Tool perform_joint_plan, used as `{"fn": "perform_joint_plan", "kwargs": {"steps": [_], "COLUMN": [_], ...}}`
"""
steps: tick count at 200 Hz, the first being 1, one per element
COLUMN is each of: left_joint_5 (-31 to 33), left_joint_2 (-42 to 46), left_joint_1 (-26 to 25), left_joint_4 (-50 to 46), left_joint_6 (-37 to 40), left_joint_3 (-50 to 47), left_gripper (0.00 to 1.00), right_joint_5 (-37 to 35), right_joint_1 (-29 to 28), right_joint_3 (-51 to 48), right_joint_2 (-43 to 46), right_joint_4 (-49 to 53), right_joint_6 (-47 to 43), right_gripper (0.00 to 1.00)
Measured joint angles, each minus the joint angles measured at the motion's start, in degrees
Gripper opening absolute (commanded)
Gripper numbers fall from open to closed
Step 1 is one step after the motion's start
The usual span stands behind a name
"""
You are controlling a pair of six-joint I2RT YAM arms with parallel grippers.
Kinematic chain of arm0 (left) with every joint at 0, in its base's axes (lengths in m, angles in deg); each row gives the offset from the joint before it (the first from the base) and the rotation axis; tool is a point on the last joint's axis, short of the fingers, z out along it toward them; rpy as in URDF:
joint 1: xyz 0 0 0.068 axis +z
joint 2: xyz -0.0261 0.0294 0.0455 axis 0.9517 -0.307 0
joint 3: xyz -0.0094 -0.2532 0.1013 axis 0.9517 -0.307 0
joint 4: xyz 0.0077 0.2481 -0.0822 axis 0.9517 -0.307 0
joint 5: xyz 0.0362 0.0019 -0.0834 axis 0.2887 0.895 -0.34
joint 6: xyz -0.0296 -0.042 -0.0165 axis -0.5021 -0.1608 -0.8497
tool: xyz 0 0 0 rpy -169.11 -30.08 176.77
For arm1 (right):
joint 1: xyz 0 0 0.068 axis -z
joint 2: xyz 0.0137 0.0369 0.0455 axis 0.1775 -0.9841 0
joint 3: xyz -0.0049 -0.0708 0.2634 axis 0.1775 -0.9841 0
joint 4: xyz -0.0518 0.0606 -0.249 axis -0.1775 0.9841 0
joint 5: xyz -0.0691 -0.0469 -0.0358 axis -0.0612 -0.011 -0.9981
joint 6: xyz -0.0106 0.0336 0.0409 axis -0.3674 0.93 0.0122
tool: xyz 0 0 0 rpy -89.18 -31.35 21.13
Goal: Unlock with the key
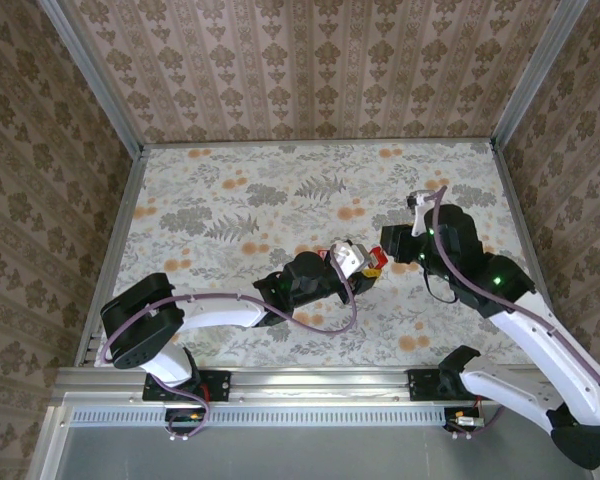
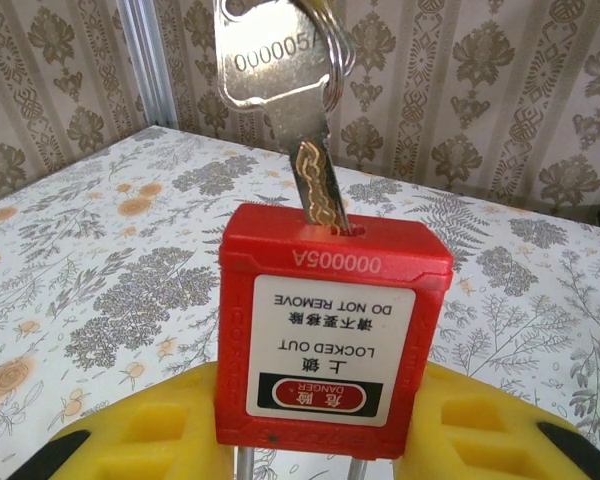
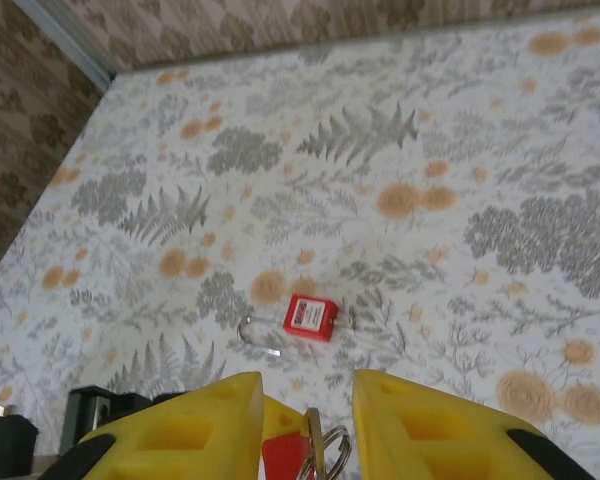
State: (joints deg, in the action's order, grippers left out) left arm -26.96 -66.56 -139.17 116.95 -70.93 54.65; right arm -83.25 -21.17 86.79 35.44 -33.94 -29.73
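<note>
Our left gripper (image 2: pixel 320 440) pinches a lock (image 2: pixel 330 340) holding one key (image 2: pixel 280 70); our right gripper (image 3: pixel 308 380) is spread; a second lock (image 3: pixel 310 317) lies loose.

In the left wrist view the key (image 2: pixel 280 75) loses its head past the top edge and its tip inside the padlock (image 2: pixel 332 340), whose shackle runs off the bottom edge along with the left fingers (image 2: pixel 140 440). In the right wrist view the bottom edge cuts key and padlock between the right fingers (image 3: pixel 180 430), so a grip there cannot be told; the label of a second padlock (image 3: pixel 310 317) is too small to read.
</note>
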Motion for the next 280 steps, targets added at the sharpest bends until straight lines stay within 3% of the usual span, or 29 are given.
{"fn": "perform_joint_plan", "kwargs": {"steps": [106, 195, 280], "left_joint_5": [-1.3, -1.7, -2.3], "left_joint_2": [0.6, 0.7, 0.8], "left_joint_1": [0.0, 0.0, 0.1], "left_joint_4": [-0.9, -1.1, -2.4], "left_joint_6": [0.0, 0.0, -0.4], "left_joint_3": [-0.1, -0.1, -0.1], "left_gripper": [0.17, 0.17, 0.17], "right_joint_5": [10.6, 12.5, 11.0], "right_joint_1": [5.8, 6.0, 4.5], "right_joint_3": [0.9, -0.2, -8.2], "right_joint_2": [-2.2, -0.5, 7.0], "right_joint_4": [2.1, 0.9, -6.0], "right_joint_6": [-1.0, -1.7, -0.6], "right_gripper": [0.23, 0.03, 0.0]}}
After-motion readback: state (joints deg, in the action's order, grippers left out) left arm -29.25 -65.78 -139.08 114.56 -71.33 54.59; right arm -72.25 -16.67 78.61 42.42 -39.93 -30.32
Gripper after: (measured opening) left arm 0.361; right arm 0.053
